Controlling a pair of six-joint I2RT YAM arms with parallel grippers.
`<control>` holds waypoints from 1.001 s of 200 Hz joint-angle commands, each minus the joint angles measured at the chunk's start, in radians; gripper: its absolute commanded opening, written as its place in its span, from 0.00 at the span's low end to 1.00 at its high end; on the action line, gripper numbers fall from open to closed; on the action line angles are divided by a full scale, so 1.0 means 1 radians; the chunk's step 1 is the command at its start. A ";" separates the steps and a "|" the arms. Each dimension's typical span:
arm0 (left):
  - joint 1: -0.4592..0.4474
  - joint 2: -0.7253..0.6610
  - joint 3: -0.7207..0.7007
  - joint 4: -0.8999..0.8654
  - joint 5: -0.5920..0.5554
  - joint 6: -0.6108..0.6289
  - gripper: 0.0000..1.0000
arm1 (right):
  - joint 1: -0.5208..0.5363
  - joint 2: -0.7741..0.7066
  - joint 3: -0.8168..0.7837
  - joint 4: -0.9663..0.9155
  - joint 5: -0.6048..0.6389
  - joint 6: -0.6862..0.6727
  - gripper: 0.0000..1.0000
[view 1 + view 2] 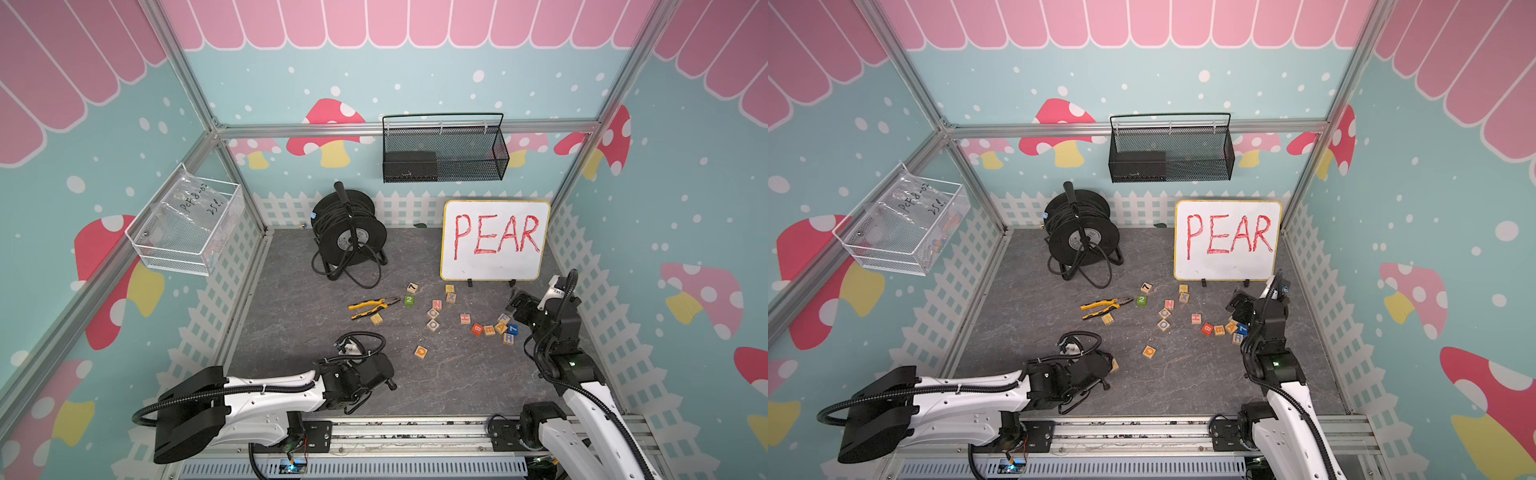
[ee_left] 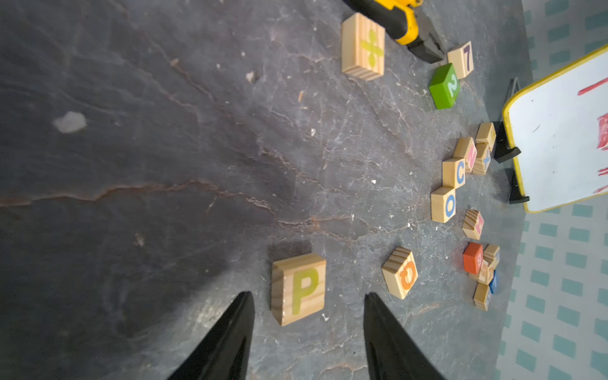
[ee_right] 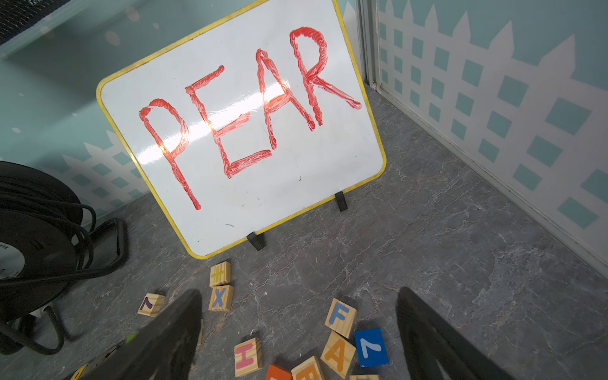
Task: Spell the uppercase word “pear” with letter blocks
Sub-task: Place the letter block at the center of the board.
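Pale wood with a yellow-green letter, the P block [image 2: 299, 289] lies face up on the grey floor [image 2: 164, 148] between the black fingers of the left gripper [image 2: 308, 297]. The left wrist view shows those jaws spread, with a gap on each side of the block and nothing held. From above this is mostly lost. The left arm [image 1: 357, 374] covers the block in a top view, and only a corner of the P block [image 1: 1113, 365] peeks out in a top view.

The E block [image 1: 489, 330], A block [image 1: 500, 328] and R block [image 1: 508, 338] huddle together well apart from it, near the right arm [image 1: 557, 320], beside a red cube [image 1: 477, 329] and a blue cube [image 1: 513, 329]. Both top views show all three. The right wrist view gives the A block [image 3: 338, 353] plainly and cuts the E block [image 3: 307, 370] at the frame edge (the R block cannot be made out there). It also shows the right gripper [image 3: 298, 291] with jaws wide and empty, facing the board [image 3: 296, 184] lettered PEAR.
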 commanded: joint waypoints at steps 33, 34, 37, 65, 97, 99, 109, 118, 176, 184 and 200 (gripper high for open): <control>0.024 0.174 0.204 -0.238 0.066 0.193 0.62 | -0.005 0.006 -0.004 0.051 -0.015 -0.056 0.94; 0.026 0.178 0.208 -0.240 0.069 0.196 0.62 | -0.006 0.006 -0.004 0.054 -0.019 -0.059 0.94; 0.031 0.188 0.216 -0.248 0.077 0.202 0.63 | -0.006 0.006 -0.006 0.061 -0.034 -0.067 0.94; 0.057 0.267 0.277 -0.291 0.125 0.252 0.62 | -0.004 0.046 -0.038 0.198 -0.383 -0.145 0.94; 0.069 0.312 0.323 -0.339 0.126 0.281 0.62 | 0.012 0.048 -0.092 0.329 -0.644 -0.193 0.97; 0.070 0.314 0.323 -0.339 0.126 0.281 0.62 | 0.013 0.047 -0.094 0.333 -0.654 -0.193 0.98; 0.077 0.323 0.326 -0.337 0.157 0.280 0.62 | 0.020 0.042 -0.105 0.368 -0.713 -0.196 0.98; 0.079 0.330 0.328 -0.333 0.160 0.283 0.61 | 0.029 0.041 -0.114 0.401 -0.770 -0.198 0.98; 0.102 0.375 0.329 -0.295 0.208 0.314 0.51 | 0.132 0.053 -0.118 0.430 -0.810 -0.235 0.99; 0.104 0.379 0.332 -0.295 0.208 0.321 0.50 | 0.136 0.052 -0.119 0.429 -0.805 -0.235 0.99; 0.102 0.388 0.336 -0.299 0.208 0.339 0.45 | 0.140 0.048 -0.116 0.419 -0.794 -0.238 0.99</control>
